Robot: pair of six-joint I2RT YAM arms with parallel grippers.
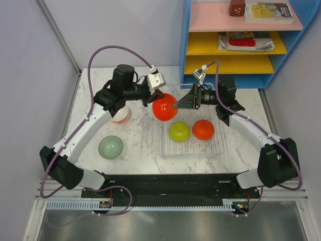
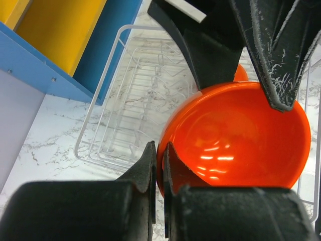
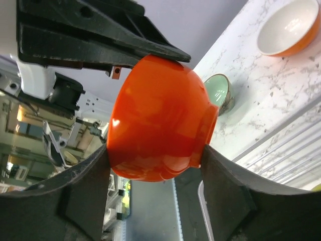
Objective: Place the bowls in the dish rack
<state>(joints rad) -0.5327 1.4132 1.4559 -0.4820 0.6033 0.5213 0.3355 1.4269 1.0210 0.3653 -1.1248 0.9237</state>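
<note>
The white marble tabletop [image 1: 145, 150] carries the wire dish rack [image 1: 190, 148]. Left of the rack's near end sits a sage-green bowl [image 1: 110, 147]; left of its middle, a white-lined bowl [image 1: 120, 116], partly hidden.

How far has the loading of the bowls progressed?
Done: a glossy yellow-green bowl and an orange-red one sit in the clear wire dish rack. In hand: another orange-red bowl, gripped by both the left end effector and the right end effector. Remaining: a sage-green bowl and a white-inside bowl on the table.
</note>
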